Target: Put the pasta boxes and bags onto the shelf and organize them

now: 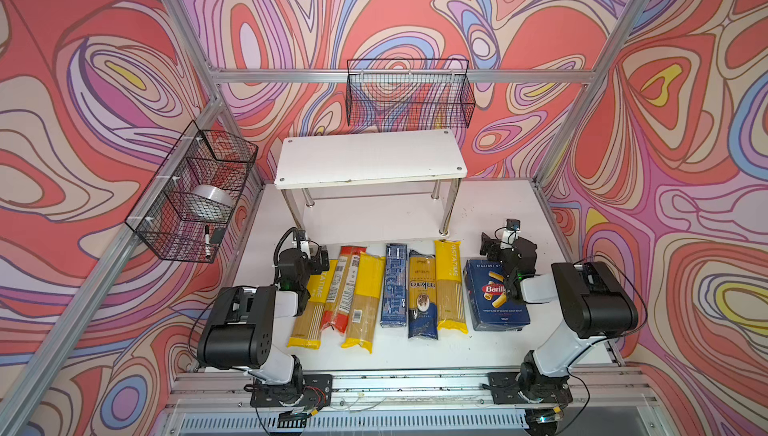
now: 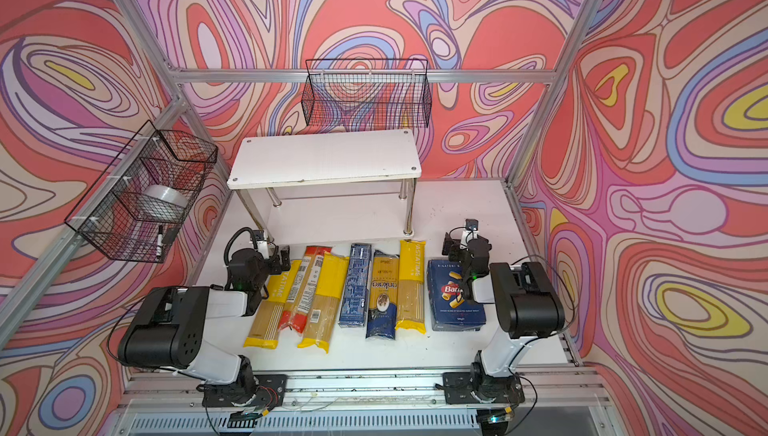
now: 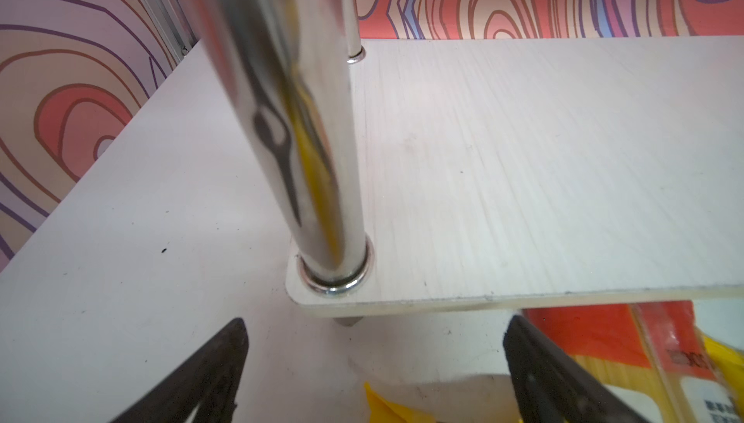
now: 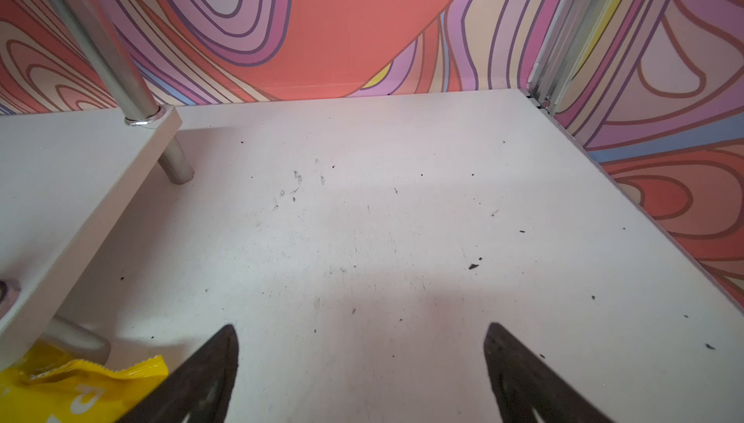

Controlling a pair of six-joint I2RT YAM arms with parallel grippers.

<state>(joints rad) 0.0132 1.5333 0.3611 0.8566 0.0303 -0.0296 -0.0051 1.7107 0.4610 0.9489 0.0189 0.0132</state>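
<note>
Left gripper [image 3: 376,320] and right gripper [image 4: 362,325] are hanging wide open, empty. The right should be squaring across the rigatoni box [image 1: 486,313].

Seven pasta packs [image 2: 355,288] lie before the shelf [image 2: 324,160].

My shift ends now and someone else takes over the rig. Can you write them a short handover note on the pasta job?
Left gripper: open, empty, at the front left leg of the shelf.
Right gripper: open, empty, over bare table by the shelf's right end.
Items: all lie in a row on the table before the shelf. They are far-left yellow bag, red-ended bag, second yellow bag, narrow blue box, ankara bag, third yellow bag and Barilla box.
Done: nothing shelved.
Left: shelve and tidy all seven.
</note>
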